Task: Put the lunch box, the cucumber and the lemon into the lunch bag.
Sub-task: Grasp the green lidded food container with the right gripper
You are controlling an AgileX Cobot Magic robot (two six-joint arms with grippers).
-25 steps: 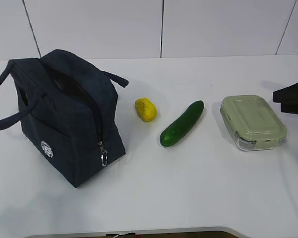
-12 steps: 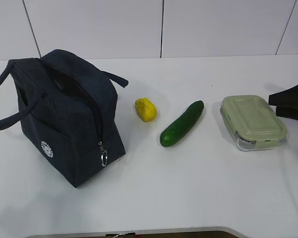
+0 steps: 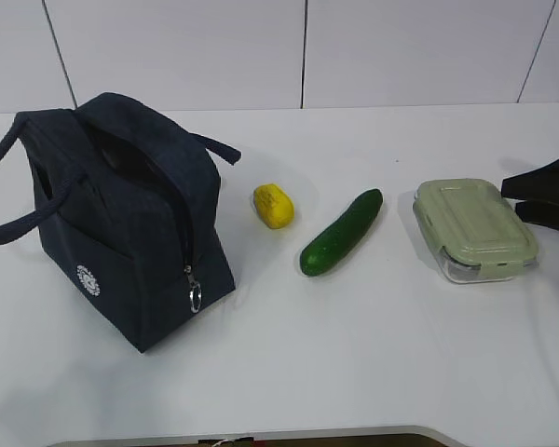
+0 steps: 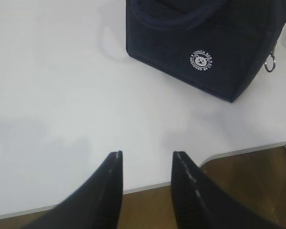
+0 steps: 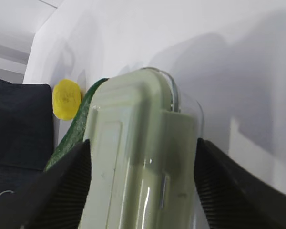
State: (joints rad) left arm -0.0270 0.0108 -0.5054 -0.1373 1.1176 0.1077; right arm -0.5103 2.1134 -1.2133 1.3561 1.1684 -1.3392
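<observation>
Outside, the lunch box (image 3: 475, 229) sits on the table (image 3: 354, 354), right claw (image 3: 540, 198) just beside its right end; cucumber (image 3: 341, 233), lemon (image 3: 274, 206) and bag (image 3: 121, 219) lie leftward. Left wrist: the left claw (image 4: 146, 164) hangs partly open, empty, bag (image 4: 205, 43) well ahead. Right wrist: wide jaws flank the box (image 5: 143, 157), contact unclear.

White table (image 3: 354, 354) — lunch bag (image 3: 130, 223), lemon (image 3: 273, 206), cucumber (image 3: 341, 232), lunch box (image 3: 473, 229)
</observation>
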